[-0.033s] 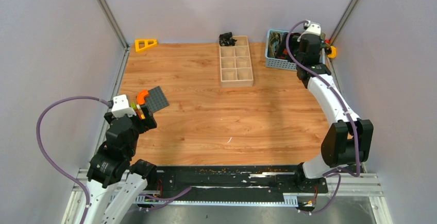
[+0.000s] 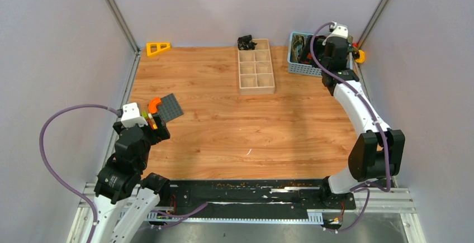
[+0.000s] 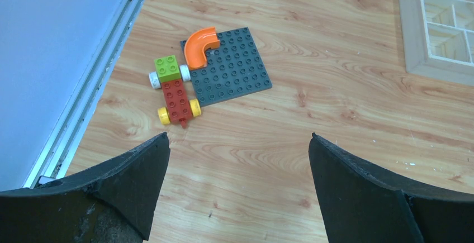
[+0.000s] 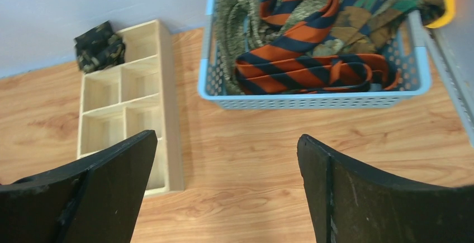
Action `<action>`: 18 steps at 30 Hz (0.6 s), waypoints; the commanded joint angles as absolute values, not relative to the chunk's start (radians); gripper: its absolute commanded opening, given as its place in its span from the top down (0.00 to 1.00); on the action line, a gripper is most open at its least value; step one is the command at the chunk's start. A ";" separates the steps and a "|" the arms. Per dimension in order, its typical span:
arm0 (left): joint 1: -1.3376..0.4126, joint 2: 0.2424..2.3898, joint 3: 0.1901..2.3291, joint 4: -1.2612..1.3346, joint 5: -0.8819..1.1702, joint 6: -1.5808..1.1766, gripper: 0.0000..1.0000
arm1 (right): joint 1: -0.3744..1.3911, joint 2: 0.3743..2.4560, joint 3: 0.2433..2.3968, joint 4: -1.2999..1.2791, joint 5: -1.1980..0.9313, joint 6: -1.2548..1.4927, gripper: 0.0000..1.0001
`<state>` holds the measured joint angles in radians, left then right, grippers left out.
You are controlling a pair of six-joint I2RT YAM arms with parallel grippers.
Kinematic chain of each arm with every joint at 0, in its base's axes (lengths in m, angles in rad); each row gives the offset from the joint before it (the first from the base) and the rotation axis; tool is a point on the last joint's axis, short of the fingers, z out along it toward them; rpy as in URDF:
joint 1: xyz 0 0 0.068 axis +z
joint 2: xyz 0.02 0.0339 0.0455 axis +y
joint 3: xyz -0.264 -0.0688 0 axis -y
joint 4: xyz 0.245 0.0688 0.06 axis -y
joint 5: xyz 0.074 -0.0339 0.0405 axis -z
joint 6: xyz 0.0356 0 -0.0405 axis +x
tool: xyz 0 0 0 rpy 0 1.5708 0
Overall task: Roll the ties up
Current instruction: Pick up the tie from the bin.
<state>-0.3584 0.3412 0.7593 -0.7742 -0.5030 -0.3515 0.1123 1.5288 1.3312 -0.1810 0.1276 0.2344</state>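
Left claw (image 3: 237, 140): spread wide, holding nothing; toy bricks (image 3: 178, 92) at its 11 o'clock, no tie near.
Right claw (image 4: 226, 138): spread wide, empty, hovering just short of the blue basket (image 4: 313, 102).
Ties (image 4: 311, 58): heaped in that basket, 1 o'clock from your right claw; the striped one lies on top, long axis 9 to 3.
Nearer arm: your right, clearly.

Bright, even, diffuse light from above. Shadows faint, soft-edged: thin one under basket (image 4: 313, 100), another beside wooden tray (image 4: 167, 142). Table (image 2: 223, 131) matte, evenly lit. Overhead view sharp, wide-angle, walls (image 2: 56, 42) splaying outward. Wrist views: near fingers (image 3: 126, 184) dark, slightly soft, little surface detail; tabletop beyond crisp in the left, motion-blurred in the right.
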 commanded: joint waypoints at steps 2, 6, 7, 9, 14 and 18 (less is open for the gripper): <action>-0.351 0.342 0.758 -0.756 -0.511 -0.358 0.00 | 0.047 1.629 1.485 -0.249 0.103 0.290 0.01; -0.351 0.346 0.756 -0.756 -0.513 -0.358 0.00 | 0.010 1.755 1.628 -0.326 0.106 0.313 0.01; -0.351 0.348 0.756 -0.756 -0.514 -0.358 0.00 | 0.009 1.789 1.661 -0.335 0.105 0.312 0.01; -0.350 0.351 0.758 -0.755 -0.514 -0.358 0.00 | -0.030 1.850 1.725 -0.357 0.091 0.320 0.01; -0.348 0.351 0.757 -0.756 -0.517 -0.358 0.00 | -0.099 2.016 1.872 -0.386 -0.036 0.382 0.07; -0.347 0.356 0.756 -0.755 -0.515 -0.357 0.00 | -0.132 2.140 1.970 -0.363 -0.067 0.403 0.10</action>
